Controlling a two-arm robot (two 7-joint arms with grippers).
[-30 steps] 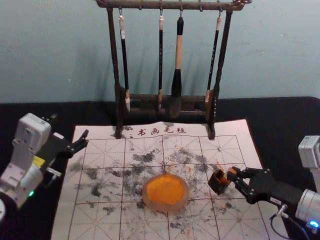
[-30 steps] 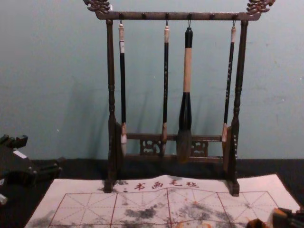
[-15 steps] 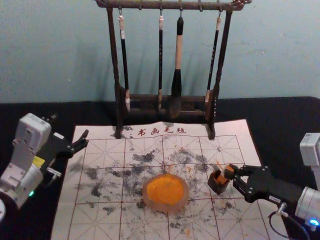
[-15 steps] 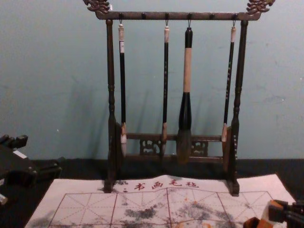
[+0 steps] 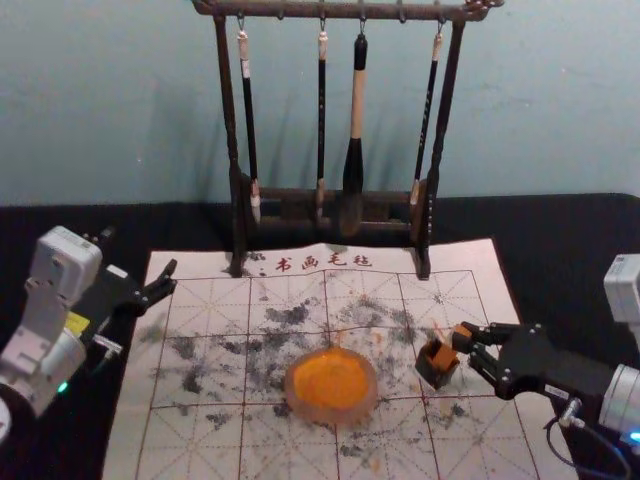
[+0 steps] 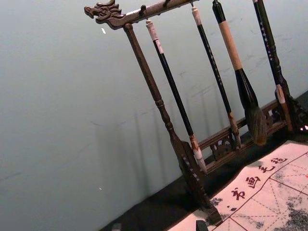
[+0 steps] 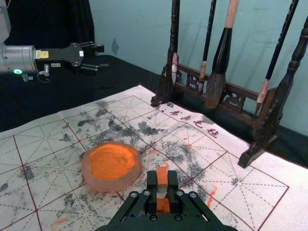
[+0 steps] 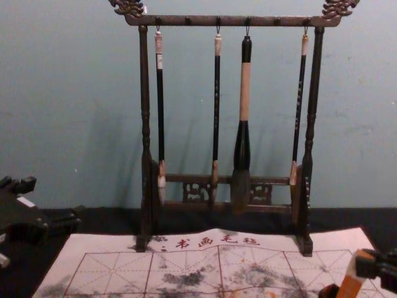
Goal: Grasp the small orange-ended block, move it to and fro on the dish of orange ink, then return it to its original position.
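Observation:
My right gripper (image 5: 464,341) is shut on the upper end of the small orange-ended block (image 5: 443,354), at the mat's right side. A small dark box (image 5: 435,376) stands right below; whether the block's lower end is inside it I cannot tell. The chest view has the block (image 8: 351,284) tilted. In the right wrist view the gripper (image 7: 162,185) pinches the block (image 7: 162,206) between both fingers. The dish of orange ink (image 5: 331,385) lies left of the box. My left gripper (image 5: 174,279) is parked open at the far left; its own wrist view shows the gripper (image 6: 159,226) with fingertips apart.
A wooden rack (image 5: 330,196) with several hanging brushes stands behind the ink-stained, gridded mat (image 5: 205,440). Black cloth (image 5: 560,250) covers the table around the mat.
The right gripper has risen with the block, and more of the block shows above the dark box. Box, dish and left arm have stayed put.

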